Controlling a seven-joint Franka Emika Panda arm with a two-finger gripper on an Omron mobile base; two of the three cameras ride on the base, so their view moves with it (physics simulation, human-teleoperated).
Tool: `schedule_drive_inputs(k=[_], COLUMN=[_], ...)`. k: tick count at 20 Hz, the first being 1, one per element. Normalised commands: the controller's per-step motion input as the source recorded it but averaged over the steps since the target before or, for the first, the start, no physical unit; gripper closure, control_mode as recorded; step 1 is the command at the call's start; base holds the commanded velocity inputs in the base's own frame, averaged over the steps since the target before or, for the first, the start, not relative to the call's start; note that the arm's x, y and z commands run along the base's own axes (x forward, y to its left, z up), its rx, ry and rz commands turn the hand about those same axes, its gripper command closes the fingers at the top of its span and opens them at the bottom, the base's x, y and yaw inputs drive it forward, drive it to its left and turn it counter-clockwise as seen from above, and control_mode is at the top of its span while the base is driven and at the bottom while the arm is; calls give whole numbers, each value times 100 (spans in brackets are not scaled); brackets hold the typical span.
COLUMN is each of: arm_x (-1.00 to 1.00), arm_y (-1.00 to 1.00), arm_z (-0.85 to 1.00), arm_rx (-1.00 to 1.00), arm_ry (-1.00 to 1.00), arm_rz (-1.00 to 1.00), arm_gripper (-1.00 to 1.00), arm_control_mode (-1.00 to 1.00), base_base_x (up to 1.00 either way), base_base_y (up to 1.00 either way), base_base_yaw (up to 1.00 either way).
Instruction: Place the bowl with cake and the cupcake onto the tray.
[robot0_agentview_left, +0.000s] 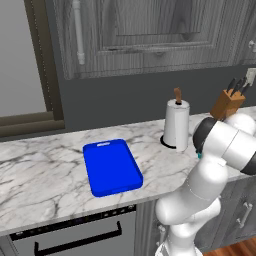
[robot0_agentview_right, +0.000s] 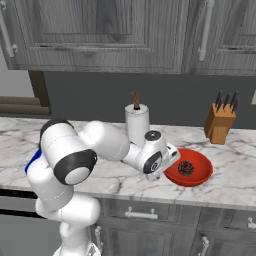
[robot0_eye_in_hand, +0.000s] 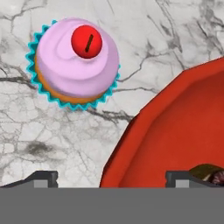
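While the blue tray (robot0_agentview_left: 112, 167) lies bare on the marble counter (robot0_agentview_left: 40, 175) at the left of the left base view, neither item has been loaded onto it; both steps of the task are judged outstanding. Right of the tray stand a paper towel roll (robot0_agentview_left: 176, 124) and, further right, a knife block (robot0_agentview_left: 227, 104) against the dark backsplash. From the right base view, the white arm reaches rightward and low over the counter, its hand beside the near-left rim of the red bowl with cake (robot0_agentview_right: 192, 170), the dark cake lump (robot0_agentview_right: 186, 167) sitting at the bowl's centre. Looking down along the hand, the cupcake (robot0_eye_in_hand: 75, 63), with teal wrapper, pink icing and a red cherry, stands on the marble to the left, close beside the bowl's rim but apart from it. The gripper (robot0_eye_in_hand: 111, 179) has its fingers spread wide, one tip over marble, the other over the bowl's interior, straddling the rim and holding nothing.
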Motion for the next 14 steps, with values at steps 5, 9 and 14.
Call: schedule_drive_inputs(k=[5, 9, 14], arm_x=[0, -6, -15], arm_y=[0, 0, 0], arm_z=[-4, 1, 9], arm_rx=[0, 1, 0], arm_ry=[-3, 0, -1], arm_rz=[6, 4, 1], arm_gripper=[100, 100, 100], arm_control_mode=[-100, -100, -100], base_base_x=[0, 0, 0], base_base_y=[0, 0, 0], base_base_yaw=[0, 0, 0])
